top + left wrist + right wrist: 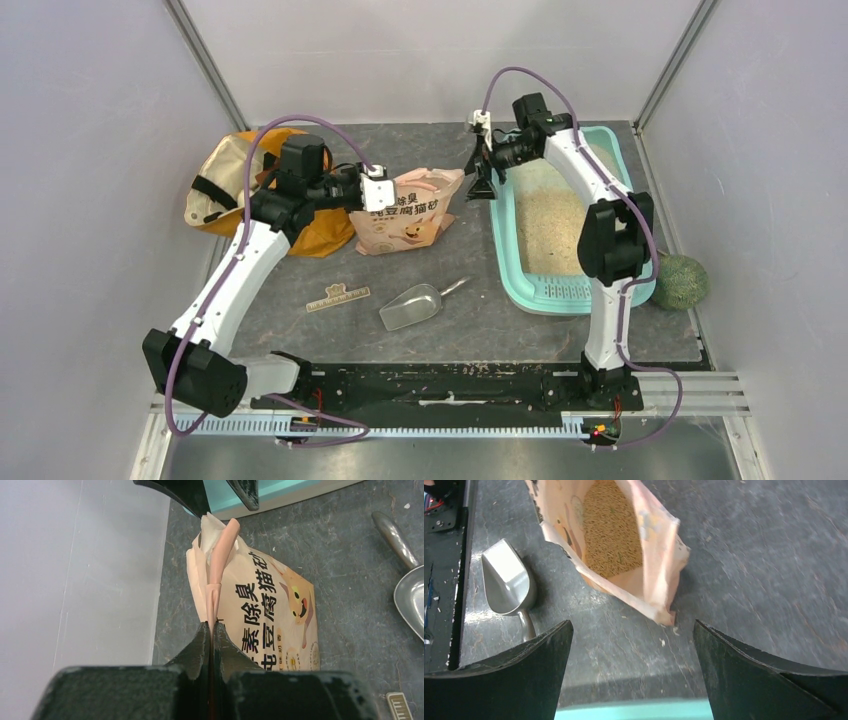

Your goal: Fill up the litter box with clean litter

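hold left fingers point(201, 645) pinched tight on the flattened top edge of the pouch point(656, 550), resting on the tabletop point(480, 330) near the box point(504, 255), with litter point(548, 220) already spread across the box floor and more visible inside the gaping mouth. ease right fingers point(539, 655), spread wide and empty, forward onto the near lip of that mouth and close on the film alone, clear of the granules. lift both sides level, mouth up, then tip slowly over the teal rim, away from the scoop point(410, 307).
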